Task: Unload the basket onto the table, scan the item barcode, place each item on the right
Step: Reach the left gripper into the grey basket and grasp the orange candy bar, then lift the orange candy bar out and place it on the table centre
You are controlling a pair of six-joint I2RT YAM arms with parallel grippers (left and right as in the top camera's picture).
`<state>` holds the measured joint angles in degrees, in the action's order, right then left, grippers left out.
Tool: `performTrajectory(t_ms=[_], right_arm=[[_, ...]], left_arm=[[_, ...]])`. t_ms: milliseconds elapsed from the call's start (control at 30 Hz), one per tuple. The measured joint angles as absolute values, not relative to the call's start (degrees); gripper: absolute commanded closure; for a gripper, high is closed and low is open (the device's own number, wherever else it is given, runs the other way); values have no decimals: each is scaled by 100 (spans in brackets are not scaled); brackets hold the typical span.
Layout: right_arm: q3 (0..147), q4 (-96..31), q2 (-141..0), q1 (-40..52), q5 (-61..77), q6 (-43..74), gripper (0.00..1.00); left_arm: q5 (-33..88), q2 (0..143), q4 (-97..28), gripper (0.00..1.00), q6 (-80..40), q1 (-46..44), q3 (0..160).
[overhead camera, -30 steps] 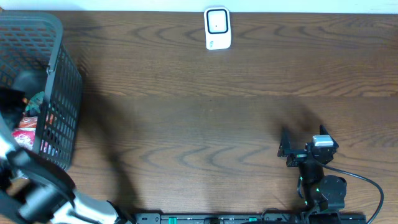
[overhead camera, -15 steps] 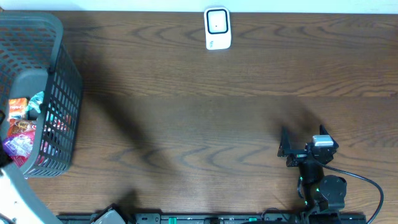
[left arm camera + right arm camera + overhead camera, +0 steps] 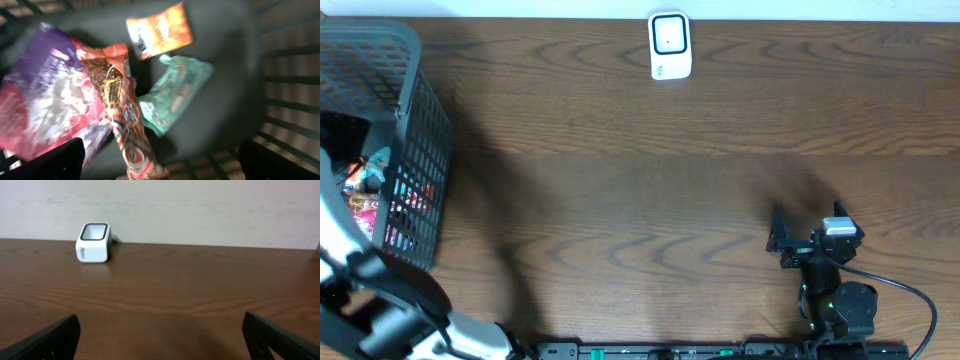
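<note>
Nearest the robot's base, the right gripper [image 3: 161,317] rests low over the brown table [image 3: 650,200] at the right. Its fingers are spread wide with nothing between them, and it is in the same place as half a second ago.

The left arm [image 3: 380,300] has changed. Half a second ago it was almost out of the overhead view at the lower left corner. Now it stretches up from that corner again and reaches over the near end of the black mesh basket [image 3: 415,150], covering part of what lies inside.

The left gripper [image 3: 160,147] hangs above the basket floor with its fingers spread apart, gripping nothing. Below it lie four snack packets, none of them lifted:
- a long red wrapper [image 3: 120,110] lies closest between the fingers
- a purple packet [image 3: 40,105] is partly under its one side
- a mint-green packet [image 3: 175,92] is at its other side
- an orange packet [image 3: 159,30] is beyond them

Farthest off, the white scanner [image 3: 670,45] stands at the table's back edge, well apart from both grippers and unmoved.
</note>
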<state>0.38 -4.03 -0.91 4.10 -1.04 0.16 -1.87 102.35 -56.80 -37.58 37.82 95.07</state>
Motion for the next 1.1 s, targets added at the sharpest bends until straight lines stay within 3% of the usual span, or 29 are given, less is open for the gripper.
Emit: performTrajectory(t_ms=[367,400,433,467,533,900,1100], right_arm=[[38,-405,-91,410,-104,16,1],[38,-405,-91,410,-104,16,1],[38,-405,-91,410,-104,16,1],[38,-405,-91,410,-104,16,1],[38,-405,-91,410,-104,16,1],[38,-405,-91,410,-104,16,1],[38,-405,-91,410,-104,16,1]], left_arm=[[-336,11850,-5778,1,-4075,3782,9507],[-338,11909,-5771,10,-4075,3780,9507],[-340,11922,-5769,44,-4073,3778,9511],[-346,11922,-5776,67,-4086,3774,9518],[-362,11933,-5793,92,-4066,3776,9518],[-69,11749,-5999,93,-4036,3828,9592],[336,10141,-5651,93,-4032,3857,9616]])
